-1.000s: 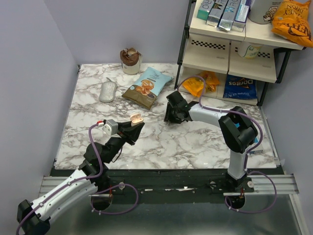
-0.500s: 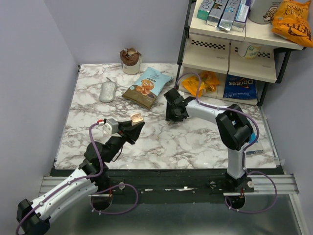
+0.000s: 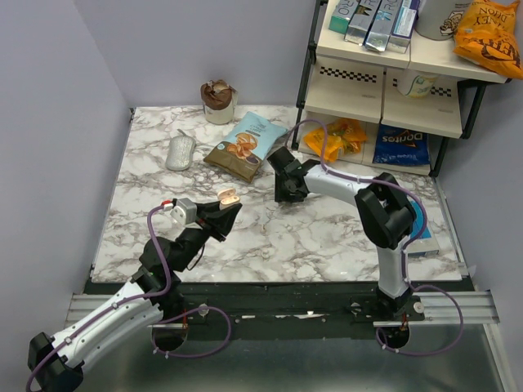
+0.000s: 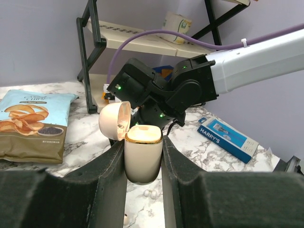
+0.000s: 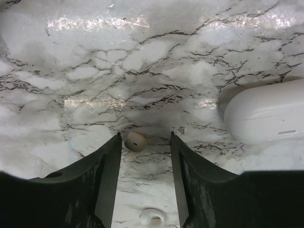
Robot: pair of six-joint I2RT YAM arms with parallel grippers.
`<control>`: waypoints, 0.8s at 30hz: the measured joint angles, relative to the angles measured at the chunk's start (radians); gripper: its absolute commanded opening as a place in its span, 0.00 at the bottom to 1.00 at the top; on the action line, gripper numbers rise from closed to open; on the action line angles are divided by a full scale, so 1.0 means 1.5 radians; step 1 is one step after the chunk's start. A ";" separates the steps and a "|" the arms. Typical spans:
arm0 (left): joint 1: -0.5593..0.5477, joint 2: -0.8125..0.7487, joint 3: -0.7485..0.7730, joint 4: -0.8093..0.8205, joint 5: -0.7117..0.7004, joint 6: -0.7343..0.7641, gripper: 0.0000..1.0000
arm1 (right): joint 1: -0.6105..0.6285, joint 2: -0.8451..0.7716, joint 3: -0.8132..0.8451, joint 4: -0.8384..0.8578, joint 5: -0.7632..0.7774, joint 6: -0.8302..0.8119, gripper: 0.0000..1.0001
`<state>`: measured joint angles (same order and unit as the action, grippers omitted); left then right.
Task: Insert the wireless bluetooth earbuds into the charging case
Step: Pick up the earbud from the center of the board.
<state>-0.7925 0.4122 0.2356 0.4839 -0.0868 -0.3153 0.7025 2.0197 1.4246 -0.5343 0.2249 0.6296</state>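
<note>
Picking up something this small takes care: the earbud point(image 5: 135, 141) is a light, hard, smooth plastic bead, and it is likely to skid or flick away across the marble table point(image 5: 142, 57) if you pinch it off-centre. Take it across its widest part, low and square, and close slowly.

Your right gripper point(image 5: 145, 140) points down at the table with its jaws moderately apart, one on each side of that earbud. It lies on the marble between them, nearer one jaw, and neither jaw clearly touches it. A second earbud point(image 5: 152, 217) lies loose on the table just behind the fingertips, toward the wrist.

Your left gripper point(image 4: 143, 151) is clamped on the body of the charging case point(image 4: 142, 161), holding it upright off the table with its lid point(image 4: 114, 121) swung open toward the chip bag. The case looks rigid and glossy, so a firm hold on its sides suits it.
</note>
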 measured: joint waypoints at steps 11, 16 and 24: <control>-0.001 -0.009 0.000 -0.002 0.000 -0.003 0.00 | 0.002 0.007 0.012 -0.024 0.004 0.045 0.29; -0.001 -0.019 0.000 -0.003 0.000 -0.004 0.00 | 0.008 0.008 0.014 -0.026 0.012 0.028 0.19; -0.001 -0.019 0.000 -0.005 0.000 -0.005 0.00 | 0.043 0.008 0.013 -0.011 0.019 -0.062 0.15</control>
<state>-0.7944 0.3836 0.2356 0.4763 -0.0864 -0.3229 0.7673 2.0319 1.4441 -0.5510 0.2539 0.5365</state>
